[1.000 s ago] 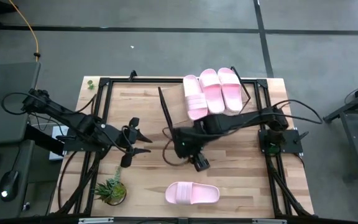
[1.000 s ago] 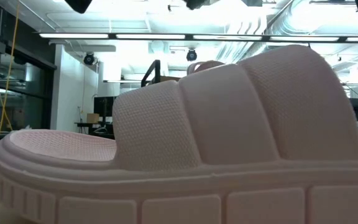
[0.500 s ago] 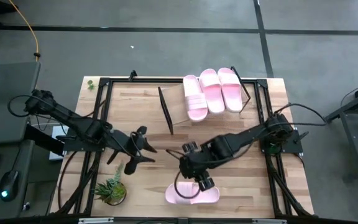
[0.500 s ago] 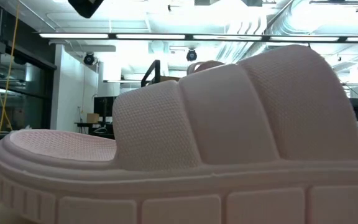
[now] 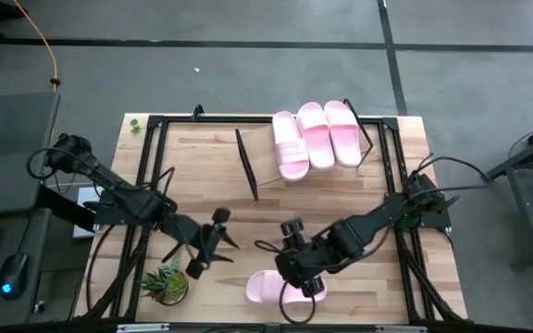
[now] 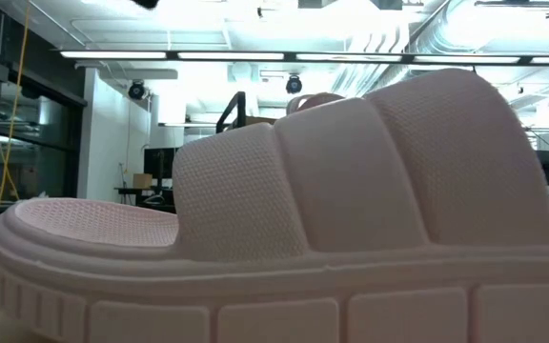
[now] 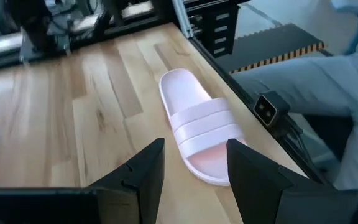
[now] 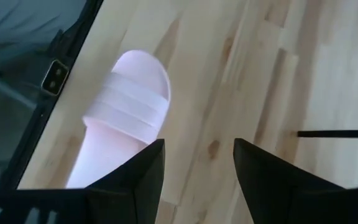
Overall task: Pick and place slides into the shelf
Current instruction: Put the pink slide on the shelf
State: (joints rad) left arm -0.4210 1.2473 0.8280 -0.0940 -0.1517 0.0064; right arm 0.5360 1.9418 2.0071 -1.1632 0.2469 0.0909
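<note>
Three light-pink slides (image 5: 313, 137) lie side by side on the slanted light-wood shelf (image 5: 265, 159) at the table's far side. The fourth slide (image 5: 268, 289) lies sole-down on the tabletop by the near edge and fills the low view (image 6: 332, 210). My right gripper (image 5: 296, 270) hovers open over this slide's right half; in its wrist view (image 8: 197, 146) the slide (image 8: 126, 118) lies ahead of the fingers. My left gripper (image 5: 222, 242) is open above the table, left of the slide, with the slide (image 7: 201, 127) ahead of its fingers (image 7: 194, 146).
A small potted plant (image 5: 167, 284) stands at the near left, close to my left gripper. Black frame rails (image 5: 151, 176) run along the table's sides. A small camera block (image 7: 266, 109) sits at the near edge beside the slide. Bare tabletop (image 5: 340, 199) lies between shelf and slide.
My right gripper has gone from the middle of the table toward the near edge and now stands over the lone slide. My left gripper has gone toward the near edge and a little to the right, nearer the slide. The slides have not moved.
</note>
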